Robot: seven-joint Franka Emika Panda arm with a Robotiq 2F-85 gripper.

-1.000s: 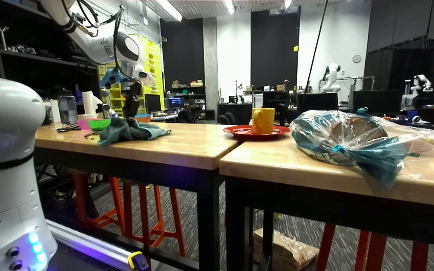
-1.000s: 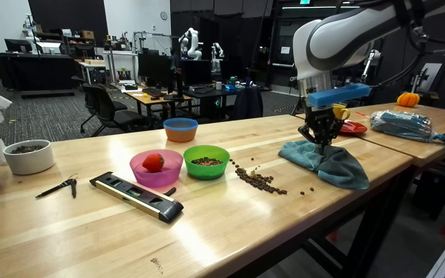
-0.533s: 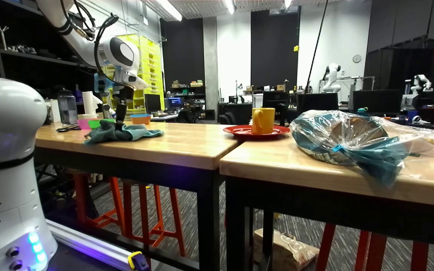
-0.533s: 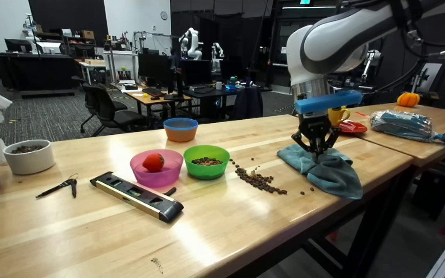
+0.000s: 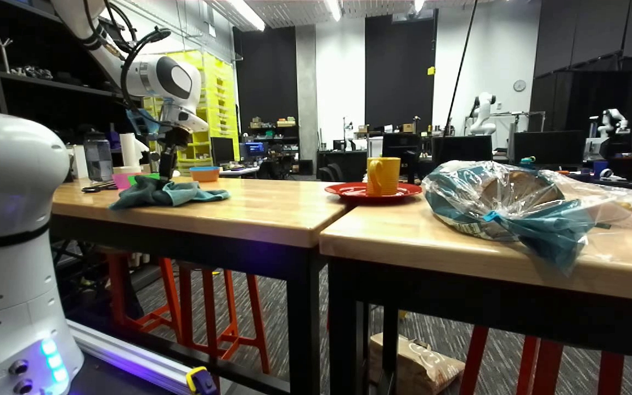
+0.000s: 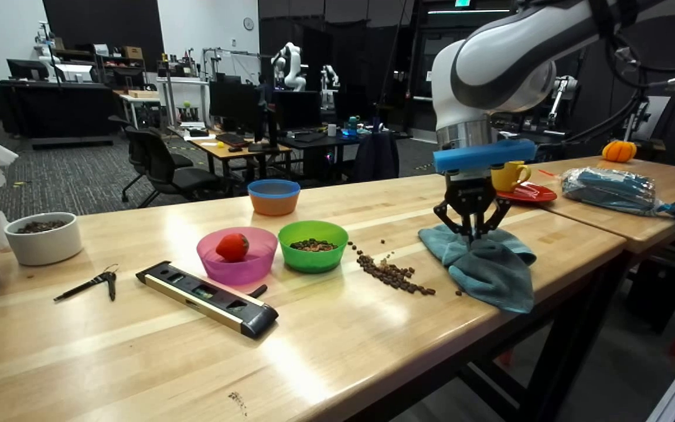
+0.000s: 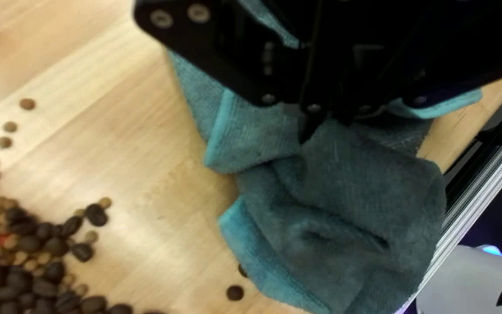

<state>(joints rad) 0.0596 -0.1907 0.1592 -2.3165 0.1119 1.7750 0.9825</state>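
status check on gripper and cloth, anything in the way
Gripper shut on teal cloth. Cloth bunched on wooden table. Spilled beans lie between cloth and green bowl, a loose bean close by cloth's edge.

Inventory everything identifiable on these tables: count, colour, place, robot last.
Round bowls: 4, green, pink, blue-orange, white, on wooden table
Strawberry: 1, red, in pink bowl
Loose beans: many, brown, tan, by green bowl
Crumpled fabric towel: 1, teal, near beans
Spirit level: 1, black-gold, near pink bowl
Ribbed mug: 1, yellow, on round plate
Plate: 1, red, under mug
Plastic bag: 1, teal, near plate
Pumpkin: 1, orange, beyond bag
Paper roll: 1, white, near bottle
Bottle: 1, grey, near roll
Robot arm: 1, white, above towel
Fingers: 2, black, closed on towel
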